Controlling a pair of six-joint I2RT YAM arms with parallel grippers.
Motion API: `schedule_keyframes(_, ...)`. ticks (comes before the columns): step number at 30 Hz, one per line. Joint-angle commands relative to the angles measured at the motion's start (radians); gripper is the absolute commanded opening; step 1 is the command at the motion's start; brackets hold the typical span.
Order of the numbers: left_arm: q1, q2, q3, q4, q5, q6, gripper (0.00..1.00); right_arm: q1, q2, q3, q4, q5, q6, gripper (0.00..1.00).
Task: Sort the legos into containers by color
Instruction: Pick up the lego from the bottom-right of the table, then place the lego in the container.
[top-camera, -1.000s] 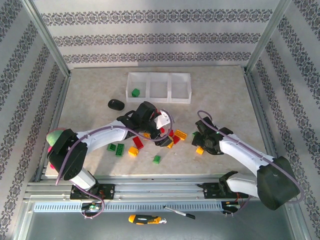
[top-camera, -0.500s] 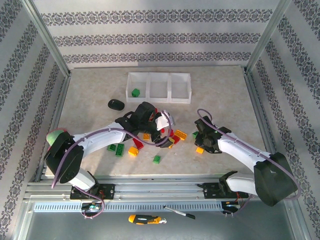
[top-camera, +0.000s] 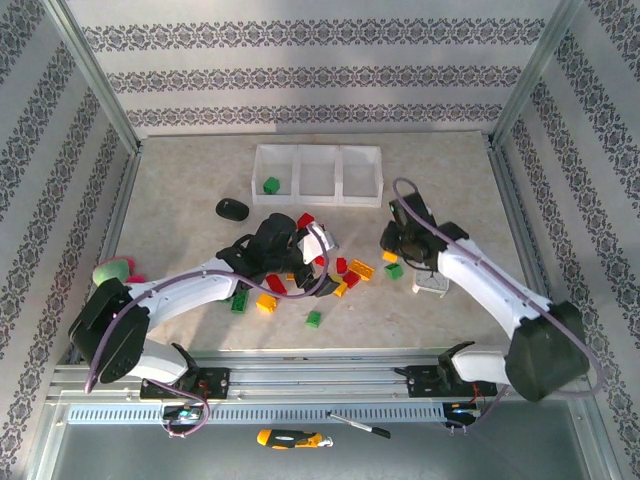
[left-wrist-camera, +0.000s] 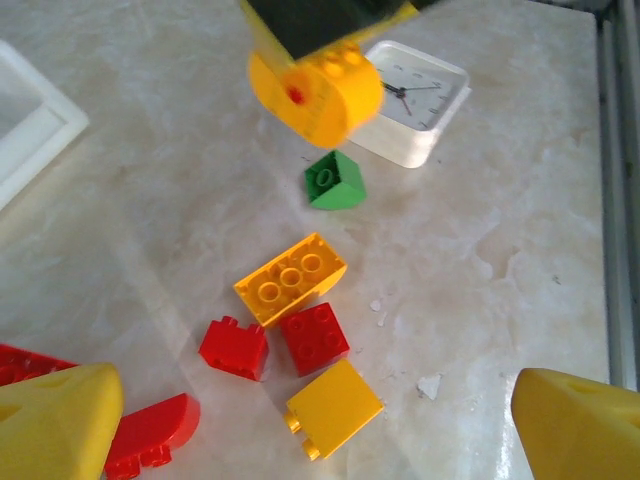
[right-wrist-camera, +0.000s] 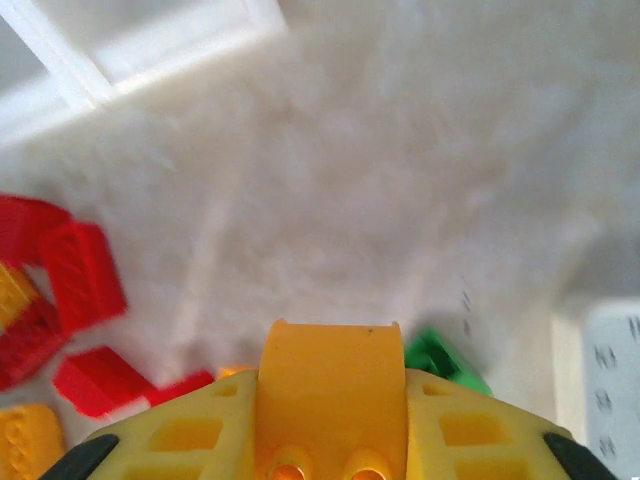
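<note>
Right gripper (top-camera: 392, 246) is clamped on a rounded yellow-orange lego (right-wrist-camera: 330, 372), near a green lego (right-wrist-camera: 445, 362). Left gripper (left-wrist-camera: 315, 425), fingers wide apart, is over loose red and yellow legos (left-wrist-camera: 290, 280). Tray (top-camera: 340, 175) holds one green brick (top-camera: 271, 185) in its left compartment.

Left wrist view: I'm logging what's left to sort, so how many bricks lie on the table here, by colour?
Red studded plastic bricks: 4, one cut off at the left edge
Yellow-orange studded plastic bricks: 2
Green studded plastic brick: 1
Total: 7
Not counted: the rounded yellow-orange brick held in the right end effector.
</note>
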Motion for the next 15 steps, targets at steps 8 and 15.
schedule_keyframes(8,-0.009,-0.041,-0.063,0.178,-0.168,-0.155,0.99,-0.053,0.475,0.527,0.127,-0.078,-0.236,0.31)
schedule_keyframes(15,-0.009,-0.036,-0.107,0.295,-0.265,-0.268,0.99,-0.083,0.746,0.833,0.122,-0.074,-0.309,0.31)
